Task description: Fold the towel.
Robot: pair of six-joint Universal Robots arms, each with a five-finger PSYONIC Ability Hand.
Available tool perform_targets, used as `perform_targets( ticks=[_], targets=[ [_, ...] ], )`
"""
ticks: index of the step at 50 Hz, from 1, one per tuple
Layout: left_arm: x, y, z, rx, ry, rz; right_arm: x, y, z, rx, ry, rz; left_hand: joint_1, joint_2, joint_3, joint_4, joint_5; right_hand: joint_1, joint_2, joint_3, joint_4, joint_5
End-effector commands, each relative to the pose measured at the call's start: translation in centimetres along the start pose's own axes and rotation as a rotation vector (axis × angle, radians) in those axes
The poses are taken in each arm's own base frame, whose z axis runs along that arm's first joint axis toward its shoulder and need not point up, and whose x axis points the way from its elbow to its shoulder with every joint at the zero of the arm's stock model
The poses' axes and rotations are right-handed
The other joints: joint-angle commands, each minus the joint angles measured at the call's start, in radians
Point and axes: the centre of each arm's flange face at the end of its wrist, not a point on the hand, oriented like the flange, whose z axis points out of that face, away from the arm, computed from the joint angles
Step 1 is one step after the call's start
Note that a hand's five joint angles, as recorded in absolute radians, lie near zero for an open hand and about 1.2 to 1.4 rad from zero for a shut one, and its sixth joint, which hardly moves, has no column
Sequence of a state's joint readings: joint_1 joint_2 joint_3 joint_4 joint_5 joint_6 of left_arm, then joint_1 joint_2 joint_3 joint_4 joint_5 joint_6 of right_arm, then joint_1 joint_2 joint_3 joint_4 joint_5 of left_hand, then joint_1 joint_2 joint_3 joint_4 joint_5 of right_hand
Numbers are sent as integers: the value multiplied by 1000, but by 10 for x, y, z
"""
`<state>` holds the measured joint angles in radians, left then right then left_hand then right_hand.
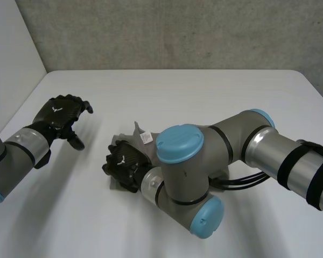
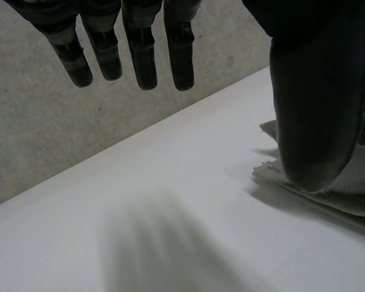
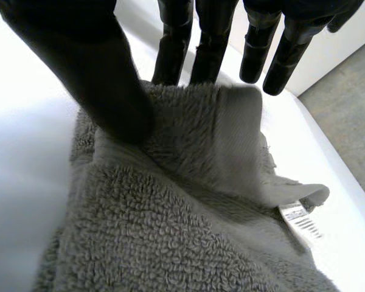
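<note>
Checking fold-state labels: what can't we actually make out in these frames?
- Towel outline and fold count: head view, the right arm covers most of it.
- Rest of the towel: left wrist view, cut off by the edge and behind the left hand.
- Whether the right hand grips or just presses the towel: right wrist view, the hand hides the contact.
- Label text: too small.

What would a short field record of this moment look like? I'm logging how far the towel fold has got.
towel: grey, lying in folded layers on the white table, white label showing
right hand: open, thumb and straight fingers pressing on the towel
left hand: open, holding nothing, apart from the towel
</note>
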<state>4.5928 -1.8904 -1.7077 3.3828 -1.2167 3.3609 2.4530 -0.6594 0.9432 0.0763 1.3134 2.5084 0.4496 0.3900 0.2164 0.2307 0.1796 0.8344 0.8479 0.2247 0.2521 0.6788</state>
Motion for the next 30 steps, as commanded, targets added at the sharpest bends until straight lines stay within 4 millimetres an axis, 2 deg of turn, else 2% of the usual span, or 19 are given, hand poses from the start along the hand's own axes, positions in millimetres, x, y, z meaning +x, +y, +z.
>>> perform_targets(
  ticks=[1,2,4,5,6,7,9,10,12,13,15,18,21,22,24,25,27,30],
  targets=[
    [3,1,-1,-1,7,0,12,-5,-9,-16,40,12,-113,-53,-42,-56,-17,-660,-673,-50,-78,-679],
    [3,1,-1,-1,7,0,12,-5,-9,-16,41,12,-113,-53,-42,-56,-17,-660,-673,-50,-78,-679],
    [5,1,-1,-1,11,2,39,-21,-27,9,103,23,-116,-56,-42,-56,-20,-660,-673,-50,-78,-679],
    [5,1,-1,-1,11,2,39,-21,-27,9,103,23,-116,-56,-42,-56,-20,-660,-673,-50,-78,-679],
    [6,1,-1,-2,14,1,55,-26,-38,15,138,47,-116,-56,-42,-56,-20,-660,-673,-50,-78,-679],
    [6,1,-1,-2,15,1,55,-26,-38,15,139,47,-116,-56,-42,-56,-20,-660,-673,-50,-78,-679],
    [10,1,-2,-3,25,1,81,-31,-60,28,196,132,-116,-56,-42,-56,-20,-660,-673,-50,-78,-679],
    [10,1,-2,-3,26,1,81,-31,-60,28,197,132,-116,-56,-42,-56,-20,-660,-673,-50,-78,-679],
    [22,0,-4,0,57,7,102,-32,-82,39,253,233,-116,-56,-42,-56,-20,-660,-673,-50,-78,-679],
    [22,0,-4,0,57,7,102,-32,-82,39,253,234,-116,-56,-42,-56,-20,-660,-673,-50,-78,-679],
    [33,-2,-7,6,88,14,118,-15,-103,0,299,320,-116,-56,-42,-56,-20,-660,-673,-50,-78,-679],
    [40,-2,-8,7,106,17,121,-3,-111,-28,307,354,-116,-56,-42,-56,-20,-660,-673,-50,-78,-679],
    [65,-3,-15,9,181,28,126,38,-131,-100,325,431,-116,-56,-42,-56,-20,-660,-673,-50,-78,-679],
    [65,-3,-15,9,181,28,126,38,-131,-100,325,431,-116,-56,-42,-56,-20,-660,-673,-50,-78,-679],
    [81,0,-21,-3,227,33,125,63,-139,-138,349,470,-116,-56,-42,-56,-20,-660,-673,-50,-78,-679],
    [81,0,-21,-3,228,33,125,63,-139,-138,349,470,-116,-56,-42,-56,-20,-660,-673,-50,-78,-679],
    [92,6,-27,-21,257,38,121,83,-145,-163,374,495,-113,-53,-42,-56,-17,-660,-673,-50,-78,-679],
    [96,9,-30,-31,270,39,119,91,-146,-171,381,504,-113,-53,-42,-56,-17,-660,-673,-50,-78,-679]
  ],
)
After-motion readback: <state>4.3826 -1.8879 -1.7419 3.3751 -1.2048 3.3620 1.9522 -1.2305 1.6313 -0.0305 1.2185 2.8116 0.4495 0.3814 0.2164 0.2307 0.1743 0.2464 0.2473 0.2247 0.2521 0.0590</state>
